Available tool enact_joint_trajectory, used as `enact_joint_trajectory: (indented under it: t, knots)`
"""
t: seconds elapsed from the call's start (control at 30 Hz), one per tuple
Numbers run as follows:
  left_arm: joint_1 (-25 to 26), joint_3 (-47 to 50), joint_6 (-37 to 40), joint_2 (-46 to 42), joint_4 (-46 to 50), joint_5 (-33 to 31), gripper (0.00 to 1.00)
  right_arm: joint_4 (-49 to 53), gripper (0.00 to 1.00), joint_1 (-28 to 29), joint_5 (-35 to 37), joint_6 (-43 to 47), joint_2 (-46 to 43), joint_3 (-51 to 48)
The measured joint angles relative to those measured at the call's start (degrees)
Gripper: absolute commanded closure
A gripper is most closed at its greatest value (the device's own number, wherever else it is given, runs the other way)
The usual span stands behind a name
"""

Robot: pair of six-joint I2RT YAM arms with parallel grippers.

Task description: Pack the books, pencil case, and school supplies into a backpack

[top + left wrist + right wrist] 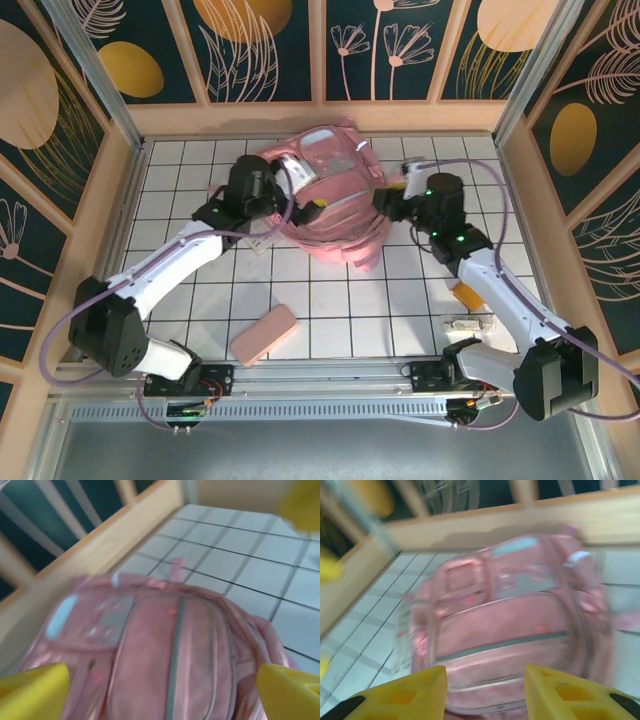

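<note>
Where the backpack (335,215) lies slumped, the left gripper (162,680) is held spread wide above it; the right gripper (485,677) is held part-spread at its edge.

The white-and-black left arm (175,258) stretched forward and inward from its base, its yellow-fingered left gripper (160,695) spread wide, fingertips at the edges of its wrist view. The white-and-black right arm (505,295) angled inward opposite it, green lights on the wrist, its yellow-fingered right gripper (487,692) parted about halfway.
</note>
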State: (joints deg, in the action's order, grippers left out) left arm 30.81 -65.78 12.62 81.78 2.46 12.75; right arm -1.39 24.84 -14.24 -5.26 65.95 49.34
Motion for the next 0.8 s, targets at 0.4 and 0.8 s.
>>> enact_joint_trajectory:
  t: [0.4,0.8]
  knots:
    - [-19.76,12.76,-40.33,5.97,2.71,10.49,0.4,2.4,0.55,17.38,7.19,8.24,37.13,27.21]
    - [-21.73,20.76,-37.73,7.91,-4.04,13.03,0.52,19.47,0.64,20.92,10.73,-10.82,67.43,63.34]
